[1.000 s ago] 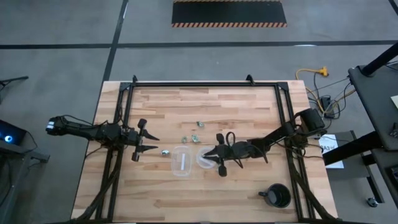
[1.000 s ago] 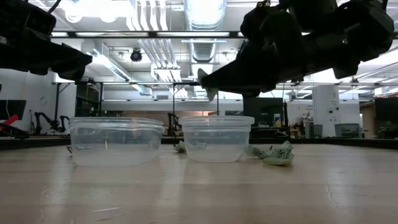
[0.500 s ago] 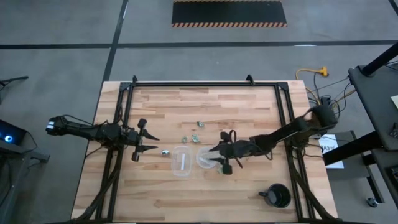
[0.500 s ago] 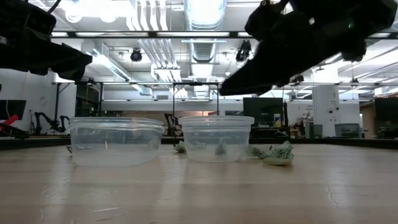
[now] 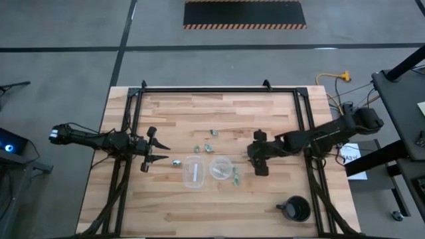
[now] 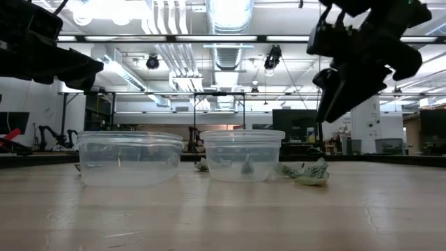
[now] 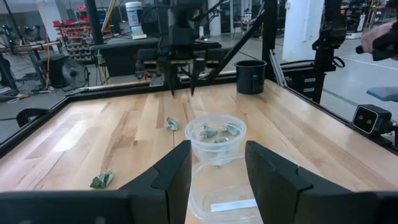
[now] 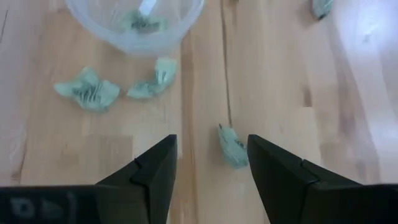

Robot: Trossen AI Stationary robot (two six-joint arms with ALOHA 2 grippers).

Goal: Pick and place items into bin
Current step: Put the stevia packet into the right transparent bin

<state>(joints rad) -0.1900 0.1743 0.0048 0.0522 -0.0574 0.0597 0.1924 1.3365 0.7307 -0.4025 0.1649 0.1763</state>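
Note:
A clear rectangular tub and a clear round cup stand mid-table: the left tub [image 5: 194, 172] holds a white strip, the right cup [image 5: 220, 168] holds one pale green piece [image 7: 214, 132]. More pieces lie loose on the wood: two [image 5: 235, 176] just right of the right cup, others [image 5: 208, 147] beyond the containers and one [image 5: 176, 161] left of them. My right gripper [image 5: 255, 157] hangs open above the table, right of the containers, pointing steeply down with nothing between its fingers [image 8: 155, 168]. My left gripper [image 5: 166, 153] waits open at the table's left, level, facing the containers.
A black mug-like object [image 5: 296, 209] stands near the front right corner. Black frame rails [image 5: 136, 126] run along the table's left, right and far sides. Bare wood lies in front of the containers and across the far half.
My right gripper, which stood low over the right cup, has let go of a pale piece that now lies inside that cup. It then drew back toward the table's right edge and tipped from nearly level to steeply downward.

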